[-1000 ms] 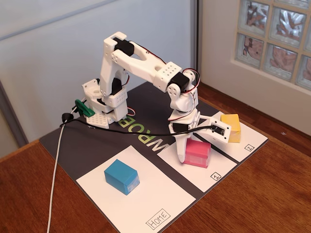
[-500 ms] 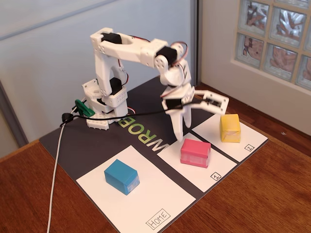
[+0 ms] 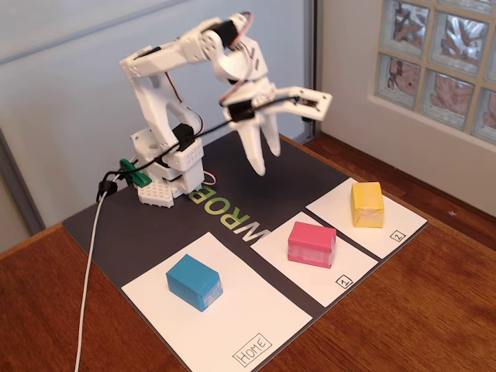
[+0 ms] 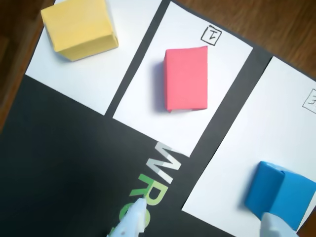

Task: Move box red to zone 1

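Note:
The red box (image 3: 311, 244) lies flat on zone 1 (image 3: 314, 283), the white sheet with a boxed "1" in its corner. In the wrist view the red box (image 4: 186, 79) sits in the middle of zone 1 (image 4: 148, 106), with nothing touching it. My gripper (image 3: 267, 161) hangs high above the black mat, back and to the left of the box, pointing down. It is open and empty. The wrist view shows the gripper (image 4: 205, 223) with its two fingertips (image 4: 136, 219) far apart at the bottom edge.
A yellow block (image 3: 366, 204) sits on the sheet marked "2" (image 3: 387, 232). A blue block (image 3: 194, 281) rests on the larger HOME sheet (image 3: 240, 318). A black mat (image 3: 139, 240) lies under the sheets on a wooden table (image 3: 403, 325). A cable (image 3: 89, 263) trails off the left side.
The arm has risen and drawn back from the red box, which stays put on zone 1. The gripper went from low at the box to high over the mat.

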Tool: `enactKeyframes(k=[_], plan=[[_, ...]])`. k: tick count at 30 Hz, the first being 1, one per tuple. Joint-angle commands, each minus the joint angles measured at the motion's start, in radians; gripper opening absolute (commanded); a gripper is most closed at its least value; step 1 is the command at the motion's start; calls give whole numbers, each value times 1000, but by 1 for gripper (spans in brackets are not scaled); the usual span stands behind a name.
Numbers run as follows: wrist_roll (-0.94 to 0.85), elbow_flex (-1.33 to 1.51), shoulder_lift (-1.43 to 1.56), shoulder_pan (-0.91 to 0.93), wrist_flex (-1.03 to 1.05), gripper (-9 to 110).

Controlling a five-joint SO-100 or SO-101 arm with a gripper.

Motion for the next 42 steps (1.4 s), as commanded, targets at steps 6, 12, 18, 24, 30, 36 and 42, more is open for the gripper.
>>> enactKeyframes(k=[6, 12, 18, 24, 30, 36, 42], plan=[[26, -6, 173, 15, 144, 1], [92, 57, 272, 18, 216, 0], [137, 239, 457, 51, 262, 0], [126, 528, 742, 118, 259, 0], [104, 787, 966, 216, 245, 0], [127, 888, 1101, 285, 270, -1], [132, 962, 1114, 314, 186, -1]])
